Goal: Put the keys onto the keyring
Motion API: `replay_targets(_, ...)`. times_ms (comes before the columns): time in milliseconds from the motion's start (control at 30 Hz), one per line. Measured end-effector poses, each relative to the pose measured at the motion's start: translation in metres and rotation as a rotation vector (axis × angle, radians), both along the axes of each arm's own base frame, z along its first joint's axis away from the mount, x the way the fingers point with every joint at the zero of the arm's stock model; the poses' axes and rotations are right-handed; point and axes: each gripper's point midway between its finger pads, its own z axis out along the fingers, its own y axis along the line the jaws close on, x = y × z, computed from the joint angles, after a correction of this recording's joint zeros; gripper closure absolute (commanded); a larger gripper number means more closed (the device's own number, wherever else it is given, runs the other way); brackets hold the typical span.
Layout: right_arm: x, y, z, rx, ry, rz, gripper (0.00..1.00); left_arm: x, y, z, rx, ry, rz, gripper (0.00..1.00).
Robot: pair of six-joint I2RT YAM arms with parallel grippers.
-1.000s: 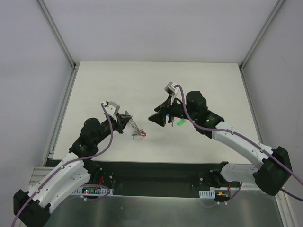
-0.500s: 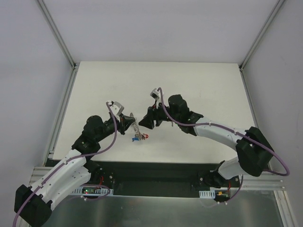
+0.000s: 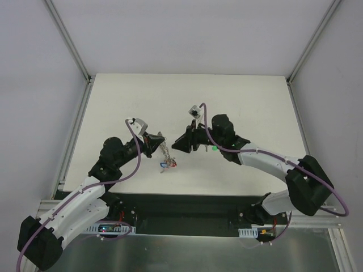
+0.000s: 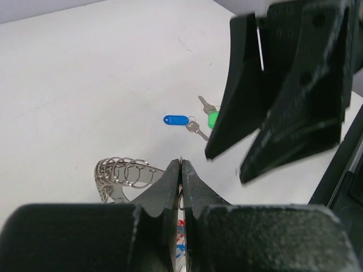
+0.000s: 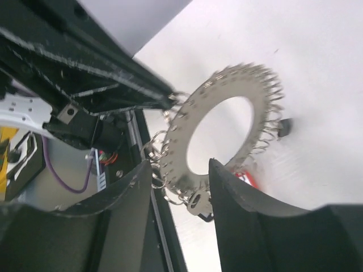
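Silvery-grey sheet metal, flat and wide: the keyring [image 5: 177, 148] is being held up clear of the table [image 3: 255, 102], a stiff disc with a broad hole and a fringe of small wire loops [image 4: 126, 170] running round its rim. The left gripper [image 4: 181, 168] is pinching one of the small wire loops at its rim, fingers pressed together on the wire with no gap showing. The right gripper [image 5: 180, 165] is standing opposite with fingers parted, the ring's lower rim sitting in line with the gap; whether either pad is touching metal cannot be told. A red tag [image 3: 172, 164] and something blue are dangling beneath the ring. The two loose keys are lying close together on the table near the right gripper: the blue-tagged key [image 4: 177, 119] and the green-tagged key [image 4: 212, 119], the green one partly hidden behind a finger. Handling, as a judgement: the ring is looking rigid and light, smooth enough to be swivelling in an edge pinch, so a hold across the flat face is suiting it better than one on the loops, which are looking springy. The keys are looking tiny, thin and slippery, lying flat; the plastic tag is offering the thicker, surer hold, leaving the key's eye free for threading.
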Motion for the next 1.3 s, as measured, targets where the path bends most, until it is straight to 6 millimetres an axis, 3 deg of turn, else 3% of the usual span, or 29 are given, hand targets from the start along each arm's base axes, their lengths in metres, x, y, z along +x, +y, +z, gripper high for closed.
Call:
replay_targets(133, 0.031, -0.031, 0.026, 0.056, -0.042, -0.065, 0.57, -0.004, -0.006, 0.001, -0.008, -0.005, -0.042, 1.0)
replay_targets(233, 0.035, -0.041, 0.036, 0.072, -0.074, -0.046, 0.57, -0.01, -0.013, 0.0, -0.009, 0.005, -0.097, 1.0)
replay_targets(533, 0.02, -0.036, 0.062, 0.097, -0.169, 0.109, 0.61, -0.019, -0.028, 0.024, -0.048, -0.01, -0.215, 1.0)
replay_targets(767, 0.013, -0.035, 0.062, 0.096, -0.179, 0.165, 0.65, -0.023, -0.034, 0.045, -0.088, -0.041, -0.259, 1.0)
replay_targets(1300, 0.008, -0.029, 0.066, 0.106, -0.186, 0.212, 0.77, -0.025, -0.04, 0.049, -0.119, -0.01, -0.296, 1.0)
